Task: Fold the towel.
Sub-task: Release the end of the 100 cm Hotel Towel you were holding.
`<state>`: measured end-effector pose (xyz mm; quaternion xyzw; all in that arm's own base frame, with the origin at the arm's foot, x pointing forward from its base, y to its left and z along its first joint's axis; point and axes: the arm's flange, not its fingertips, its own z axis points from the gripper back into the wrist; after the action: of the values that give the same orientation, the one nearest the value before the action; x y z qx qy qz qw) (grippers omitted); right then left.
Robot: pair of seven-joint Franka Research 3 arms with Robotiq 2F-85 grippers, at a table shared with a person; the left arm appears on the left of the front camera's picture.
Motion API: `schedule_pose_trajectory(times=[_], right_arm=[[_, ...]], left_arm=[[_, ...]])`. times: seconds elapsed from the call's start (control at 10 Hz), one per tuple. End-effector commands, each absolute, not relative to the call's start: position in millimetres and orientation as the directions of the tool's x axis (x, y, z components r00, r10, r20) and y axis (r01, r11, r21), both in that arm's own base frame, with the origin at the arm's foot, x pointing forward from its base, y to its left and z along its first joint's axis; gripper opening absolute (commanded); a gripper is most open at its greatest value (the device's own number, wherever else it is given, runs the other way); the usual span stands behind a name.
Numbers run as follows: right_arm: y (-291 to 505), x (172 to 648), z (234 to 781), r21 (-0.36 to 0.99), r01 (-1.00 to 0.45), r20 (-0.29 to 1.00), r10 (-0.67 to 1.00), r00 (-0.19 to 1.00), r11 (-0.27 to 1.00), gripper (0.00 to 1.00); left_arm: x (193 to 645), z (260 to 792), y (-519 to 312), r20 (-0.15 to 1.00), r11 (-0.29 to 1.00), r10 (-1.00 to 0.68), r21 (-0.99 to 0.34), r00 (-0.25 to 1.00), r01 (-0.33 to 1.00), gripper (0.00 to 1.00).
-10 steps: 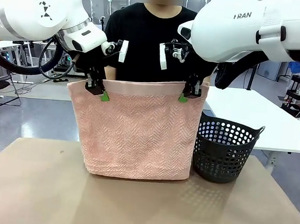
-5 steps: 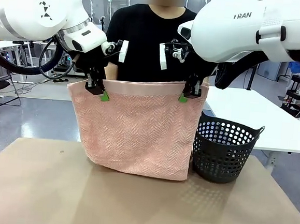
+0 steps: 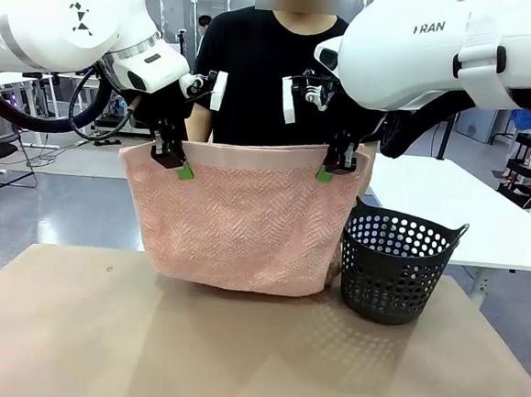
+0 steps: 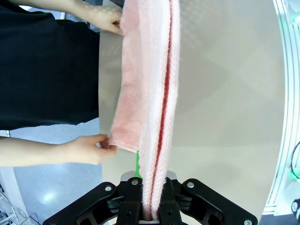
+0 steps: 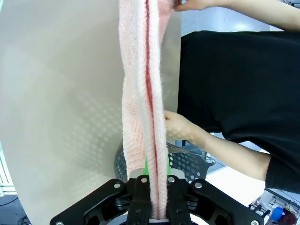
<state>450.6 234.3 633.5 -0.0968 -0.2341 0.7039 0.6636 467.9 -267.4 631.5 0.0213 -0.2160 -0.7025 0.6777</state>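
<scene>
The left pincer (image 3: 175, 161) and the right pincer (image 3: 332, 168) each pinch a top corner of the towel (image 3: 245, 224), which hangs doubled between and below them. A person's hand (image 4: 89, 149) holds the far layer's edge near the left pincer. The basket (image 3: 393, 268) stands just beside the towel, below the right pincer. Bare tabletop (image 3: 234, 362) lies open below both.

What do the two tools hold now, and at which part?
The towel: the left tool grips its top edge near one upper corner, the right tool near the other.
</scene>
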Motion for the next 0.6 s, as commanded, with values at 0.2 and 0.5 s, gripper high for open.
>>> schedule_pose_trajectory(times=[0.2, 0.5], right_arm=[[232.8, 449.1, 634.6, -0.462, -0.887, 0.171, 0.980, -0.102, -0.011, 0.02], [232.8, 449.1, 634.6, -0.462, -0.887, 0.171, 0.980, -0.102, -0.011, 0.02]], left_arm=[[468.2, 632.7, -265.9, 0.258, 0.010, -0.963, 0.338, -0.083, 0.941, 0.00], [468.2, 632.7, -265.9, 0.258, 0.010, -0.963, 0.338, -0.083, 0.941, 0.00]])
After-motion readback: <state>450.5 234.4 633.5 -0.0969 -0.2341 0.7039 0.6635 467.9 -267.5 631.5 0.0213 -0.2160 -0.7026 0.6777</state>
